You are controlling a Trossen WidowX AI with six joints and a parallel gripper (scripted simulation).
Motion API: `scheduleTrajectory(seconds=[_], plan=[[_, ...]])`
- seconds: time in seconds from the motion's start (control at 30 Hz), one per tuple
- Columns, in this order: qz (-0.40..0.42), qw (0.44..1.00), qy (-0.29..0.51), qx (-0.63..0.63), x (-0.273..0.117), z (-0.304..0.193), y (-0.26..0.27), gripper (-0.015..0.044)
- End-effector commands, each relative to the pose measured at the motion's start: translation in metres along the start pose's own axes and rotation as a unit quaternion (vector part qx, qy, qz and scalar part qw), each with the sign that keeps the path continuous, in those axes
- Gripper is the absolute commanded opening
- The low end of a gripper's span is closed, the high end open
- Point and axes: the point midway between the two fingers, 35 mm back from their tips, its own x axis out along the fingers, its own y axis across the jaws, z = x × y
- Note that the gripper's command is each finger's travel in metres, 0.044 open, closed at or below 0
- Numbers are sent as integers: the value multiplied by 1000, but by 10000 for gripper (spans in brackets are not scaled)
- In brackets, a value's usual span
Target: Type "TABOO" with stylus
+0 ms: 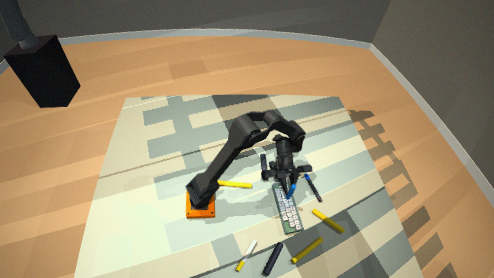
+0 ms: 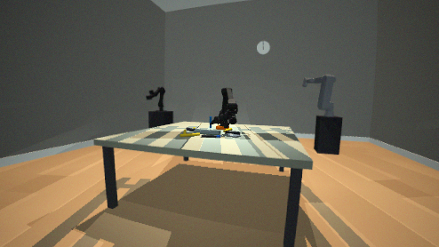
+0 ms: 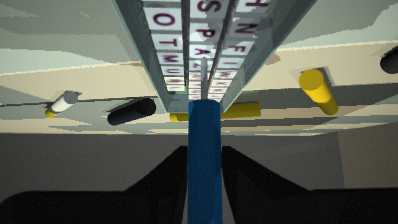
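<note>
The keyboard (image 1: 290,216) (image 2: 209,131) (image 3: 164,20) has a grey-green case and white keys with dark letters. In the wrist view its rows run away from the camera, with O, T, M, U at left, S, P, A in the middle and H, N, F, I at right. My gripper (image 1: 286,184) (image 3: 204,153) is shut on the blue stylus (image 1: 291,191) (image 2: 211,122) (image 3: 204,125) above the keyboard. The thin grey tip (image 3: 204,75) shows over the middle row, at the A key and the key beyond it. I cannot tell whether it touches a key.
A blue-and-black pen (image 1: 313,189) lies right of the keyboard. Yellow sticks (image 1: 328,221) (image 1: 307,250) (image 3: 318,91), a black stick (image 1: 272,258) (image 3: 132,111) and a white-and-yellow one (image 1: 246,255) (image 3: 62,103) lie around its far end. Another yellow stick (image 1: 235,184) lies near the orange base (image 1: 201,212).
</note>
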Motion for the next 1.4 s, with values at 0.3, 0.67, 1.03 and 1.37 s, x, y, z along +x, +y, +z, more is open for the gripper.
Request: scheduleTrajectory(seconds=[0.3, 0.67, 1.03, 1.37], plan=[[0, 1000, 2, -5, 4, 5, 1, 81], [0, 1000, 2, -5, 4, 6, 1, 81], [0, 1000, 2, -5, -15, -26, 0, 81], [1, 1000, 2, -4, -13, -25, 1, 51]])
